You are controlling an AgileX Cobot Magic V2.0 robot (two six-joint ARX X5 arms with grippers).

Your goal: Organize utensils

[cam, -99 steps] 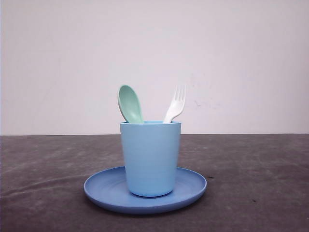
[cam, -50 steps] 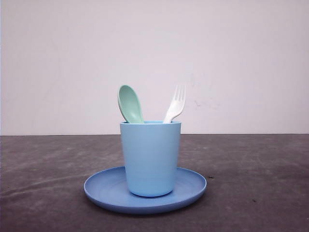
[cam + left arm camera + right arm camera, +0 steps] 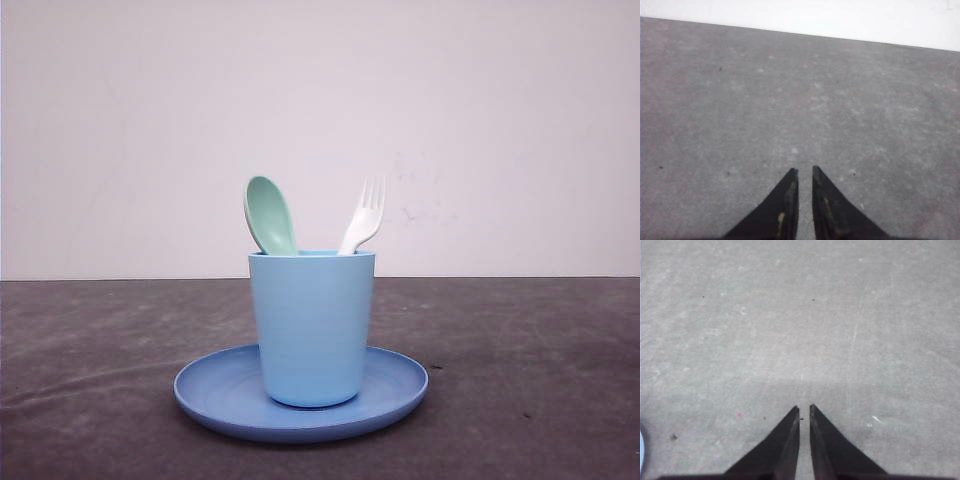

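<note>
With the spoon and fork standing upright in the cup on the plate, and both the left gripper and right gripper nearly together over bare tabletop, opening one gripper first and approaching one handle from above seems wise.

You're looking at plastic tableware with a smooth, softly matt finish: the mint-green spoon, the white fork, the light blue cup, whose wall shows faint horizontal ridges, and the blue plate, which carries a slight sheen along its rim. The table looks like dull grey stone or concrete, mottled, speckled and lightly scratched. Both sets of gripper fingers look like matt black plastic, the left ones scuffed with yellowish marks.
</note>
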